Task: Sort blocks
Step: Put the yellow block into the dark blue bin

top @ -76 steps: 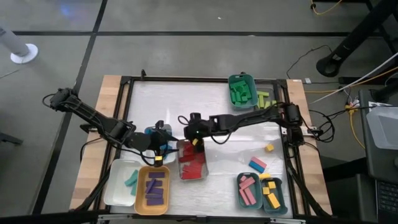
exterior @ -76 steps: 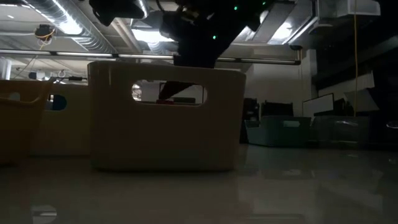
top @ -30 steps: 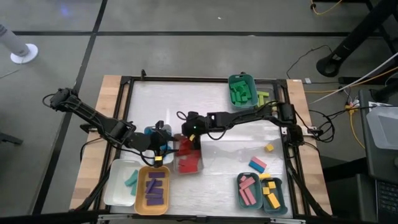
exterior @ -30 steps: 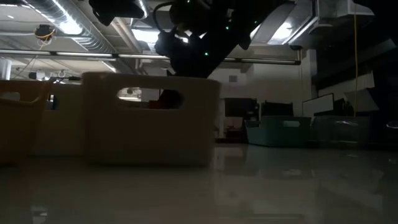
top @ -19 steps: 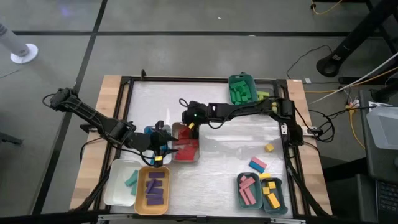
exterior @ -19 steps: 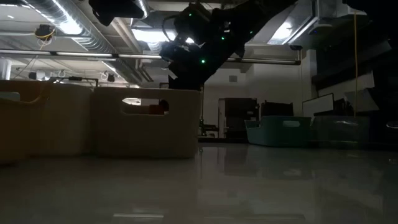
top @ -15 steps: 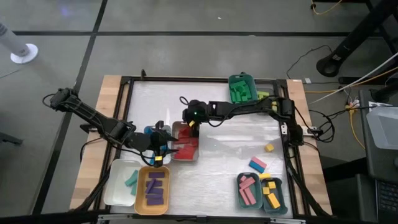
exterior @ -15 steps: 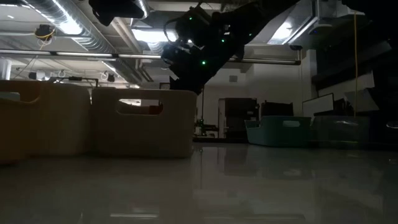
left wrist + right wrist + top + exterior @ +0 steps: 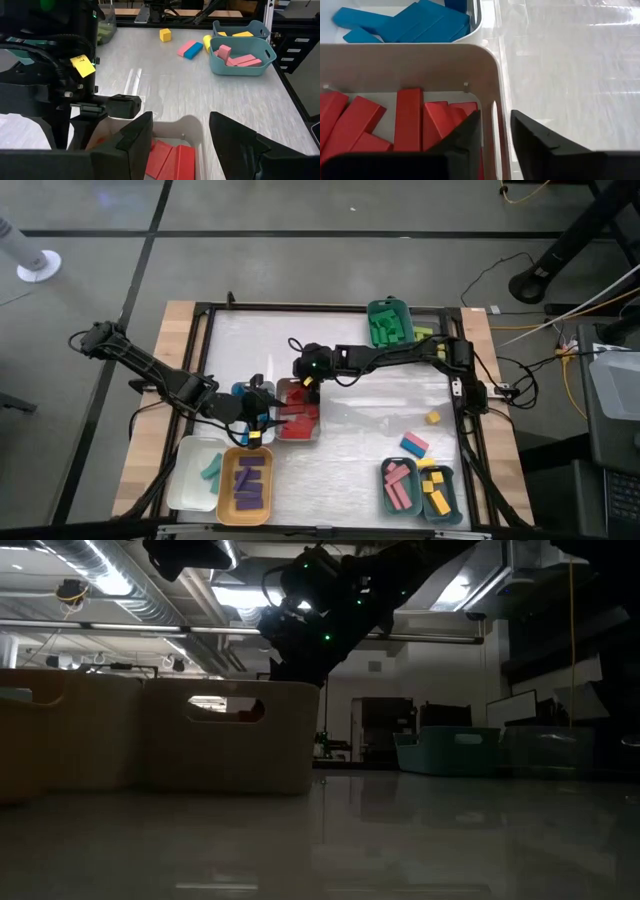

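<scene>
A: High view: both arms meet at the desk's [image 9: 350,442] left-centre, over a white tray [image 9: 298,424] of red blocks [image 9: 296,423].

B: What adds detail?

A: Right wrist view: the right gripper [image 9: 494,131] straddles the tray's wall, fingers slightly parted, one inside, one outside; a tray of blue blocks [image 9: 415,21] sits just beyond. Left wrist view: the left gripper [image 9: 180,132] hovers part open above the red blocks, holding nothing. Low view shows dim tray sides and the right arm above them.
</scene>
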`<state>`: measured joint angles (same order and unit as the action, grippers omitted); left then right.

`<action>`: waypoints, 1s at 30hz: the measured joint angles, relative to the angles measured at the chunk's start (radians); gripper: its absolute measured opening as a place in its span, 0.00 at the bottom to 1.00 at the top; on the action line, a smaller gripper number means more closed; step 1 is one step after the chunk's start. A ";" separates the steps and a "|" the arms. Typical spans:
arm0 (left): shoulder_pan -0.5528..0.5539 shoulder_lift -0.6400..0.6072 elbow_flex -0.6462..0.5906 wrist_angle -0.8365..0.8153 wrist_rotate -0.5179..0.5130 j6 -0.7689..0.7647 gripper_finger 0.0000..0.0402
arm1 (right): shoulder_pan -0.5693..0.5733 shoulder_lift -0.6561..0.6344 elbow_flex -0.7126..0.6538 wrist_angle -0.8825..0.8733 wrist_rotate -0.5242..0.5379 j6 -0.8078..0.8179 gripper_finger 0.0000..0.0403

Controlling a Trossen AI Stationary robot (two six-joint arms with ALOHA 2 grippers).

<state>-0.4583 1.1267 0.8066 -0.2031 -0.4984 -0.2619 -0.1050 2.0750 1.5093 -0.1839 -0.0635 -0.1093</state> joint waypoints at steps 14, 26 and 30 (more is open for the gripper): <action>0.002 0.000 0.000 0.005 -0.012 0.034 0.46 | 0.000 -0.170 0.001 -0.124 0.048 -0.058 0.41; 0.077 0.082 0.001 0.222 -0.087 0.211 0.46 | 0.002 -0.545 0.002 -0.873 0.060 0.246 0.41; 0.138 0.172 0.001 0.385 -0.085 0.339 0.46 | 0.043 -0.607 0.002 -1.121 0.115 0.477 0.41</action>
<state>-0.3206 1.2984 0.8074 0.1815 -0.5833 0.0769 -0.0622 1.4678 1.5112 -1.3048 0.0511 0.3676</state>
